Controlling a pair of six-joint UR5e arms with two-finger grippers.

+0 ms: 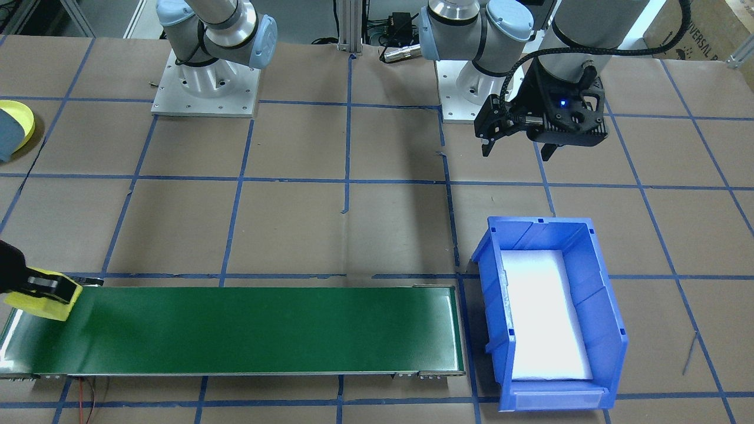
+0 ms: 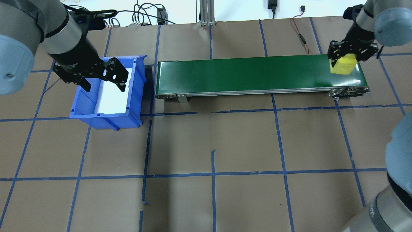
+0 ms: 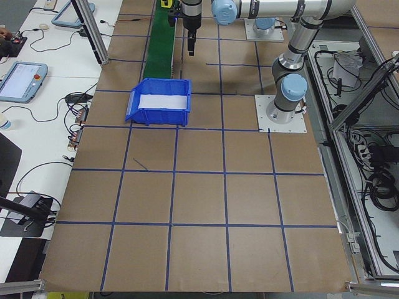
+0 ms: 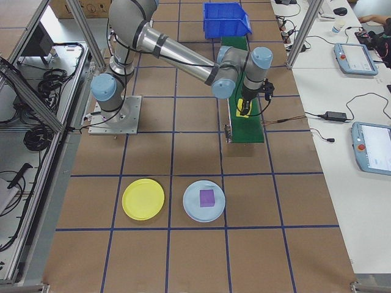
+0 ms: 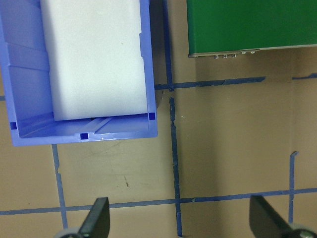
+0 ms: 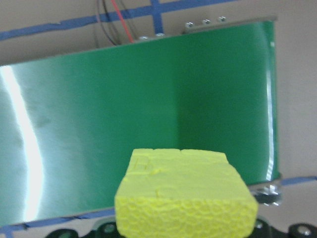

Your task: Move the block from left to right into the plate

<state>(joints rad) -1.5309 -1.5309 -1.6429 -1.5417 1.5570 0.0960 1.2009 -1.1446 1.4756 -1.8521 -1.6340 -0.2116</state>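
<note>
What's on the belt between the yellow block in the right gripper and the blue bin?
Nothing: in the overhead view the green belt runs bare from the yellow block in the right gripper to the blue bin.

Even, bright overhead light leaves only soft shadows on the desk [image 2: 244, 141], white glare streaks the green belt [image 6: 29, 148] at 9 o'clock, and the right wrist view is blurred.
</note>
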